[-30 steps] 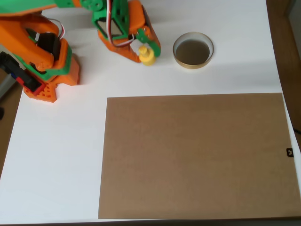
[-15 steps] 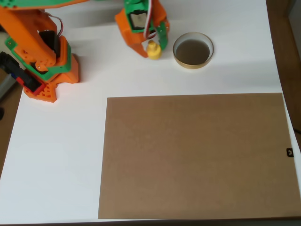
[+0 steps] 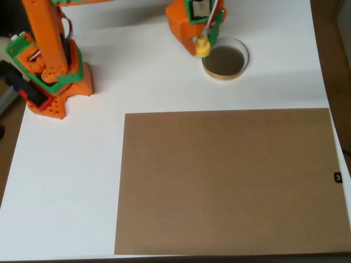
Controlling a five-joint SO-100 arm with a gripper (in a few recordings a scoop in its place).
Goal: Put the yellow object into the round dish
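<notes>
Looking down from the overhead camera, the orange and green gripper (image 3: pixel 202 43) is pinched around the yellow object (image 3: pixel 202 47), with the little piece poking out from between the fingers right at the left edge of the round dish (image 3: pixel 243 64). It looks like the yellow bit sits just over or against the dish's rim on that side, but from straight above I honestly can't tell whether it's touching the rim or held above it. The dish itself has that pale tan rim and a dark brownish inside, and nothing is lying in the part of it I can see. The arm's base (image 3: pixel 52 82) sits well off to the left on the white table (image 3: pixel 71 175), orange with green bits and a red part low down. A big brown sheet (image 3: pixel 227 181), cardboard-looking, covers most of the lower part of the table, well apart from the dish. There's a tiny black tag or clip (image 3: pixel 338 177) at the sheet's right edge with some pale mark on it, way too small to read. No brand names or legible writing anywhere that I can make out.
</notes>
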